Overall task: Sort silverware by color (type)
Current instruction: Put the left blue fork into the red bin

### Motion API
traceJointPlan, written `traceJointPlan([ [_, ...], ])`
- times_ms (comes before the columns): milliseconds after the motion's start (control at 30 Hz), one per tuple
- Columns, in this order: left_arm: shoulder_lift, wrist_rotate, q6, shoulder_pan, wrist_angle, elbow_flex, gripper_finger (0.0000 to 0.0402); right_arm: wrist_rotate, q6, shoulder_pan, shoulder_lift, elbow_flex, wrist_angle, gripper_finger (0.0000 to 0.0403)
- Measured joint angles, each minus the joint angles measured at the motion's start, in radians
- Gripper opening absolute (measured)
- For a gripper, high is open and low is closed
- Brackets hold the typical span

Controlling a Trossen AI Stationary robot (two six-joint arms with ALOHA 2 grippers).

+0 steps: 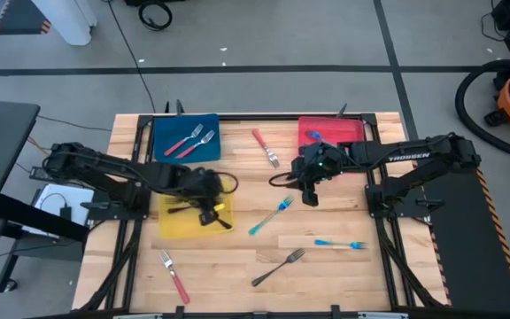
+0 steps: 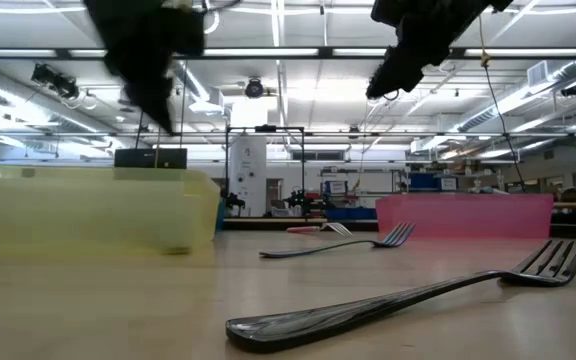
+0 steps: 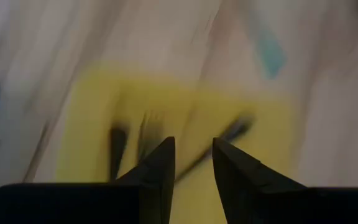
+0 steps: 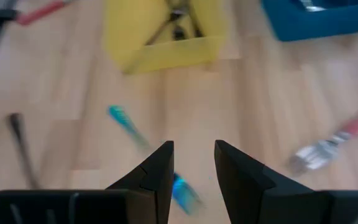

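Note:
My left gripper (image 1: 207,213) hangs open over the yellow tray (image 1: 172,229), above the dark forks (image 3: 115,146) that lie in it, and holds nothing. My right gripper (image 1: 311,197) is open in the air above the bare wood, just on the red tray's side of a teal fork (image 1: 273,215); in the right wrist view that teal fork (image 4: 132,130) lies flat below and ahead of the fingers. The blue tray (image 1: 162,133) holds two red-handled forks (image 1: 189,140). A blue fork (image 1: 312,136) lies in the red tray (image 1: 348,131).
Loose on the table lie a red fork (image 1: 266,148) near the far edge, a blue fork (image 1: 339,244), a dark fork (image 1: 279,268) and a red fork (image 1: 174,276) near the front. The low view shows the dark fork (image 2: 398,300) close to the near edge.

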Motion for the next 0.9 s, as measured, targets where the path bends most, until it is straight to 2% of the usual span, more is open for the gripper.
traceJointPlan([
  [233, 0.035, -0.016, -0.004, -0.001, 0.415, 0.031, 0.0107, 0.165, 0.049, -0.013, -0.002, 0.0, 0.011, 0.0124],
  [467, 0.191, -0.036, 0.03, -0.004, 0.548, 0.028, 0.0107, 0.202, 0.137, -0.045, -0.002, 0.0, 0.029, 0.0124],
  [900, 0.463, -0.035, 0.075, -0.013, 0.802, 0.05, 0.0107, 0.202, 0.17, -0.064, -0.002, 0.0, 0.041, 0.0124],
])
